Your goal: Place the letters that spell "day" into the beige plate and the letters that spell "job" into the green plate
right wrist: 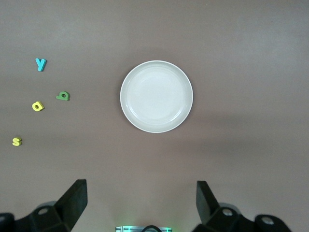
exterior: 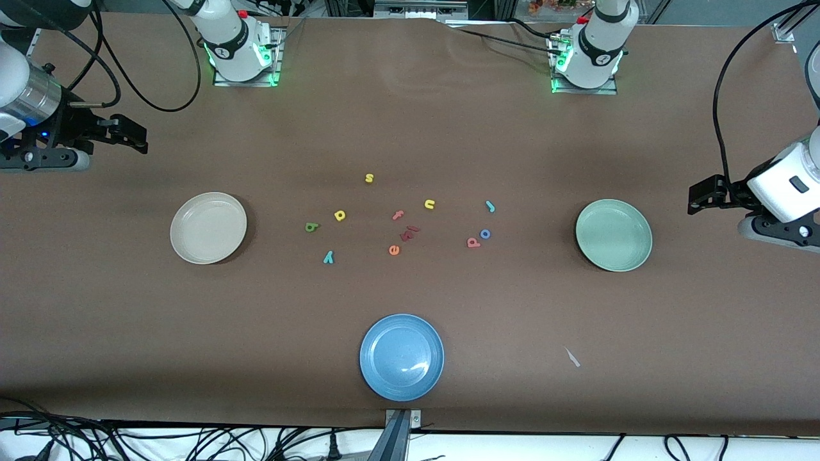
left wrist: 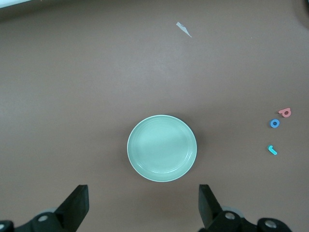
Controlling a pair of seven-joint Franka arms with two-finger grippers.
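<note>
A brown table holds three plates and scattered toy letters. The beige plate (exterior: 208,228) sits toward the right arm's end, bare, and the green plate (exterior: 614,235) toward the left arm's end, also bare. Between them, the olive-green letter (exterior: 311,226), the yellow round letter (exterior: 340,215) and the teal "y" (exterior: 328,257) lie near the beige plate. The teal "j" (exterior: 490,206), blue "o" (exterior: 485,234) and pink-red letter (exterior: 473,242) lie nearer the green plate. The right gripper (exterior: 131,136) hangs at its table end, jaws spread and holding nothing, well apart from every letter. The left gripper (exterior: 698,198) waits likewise, jaws spread and holding nothing. A blue plate (exterior: 401,357) lies nearest the camera.
</note>
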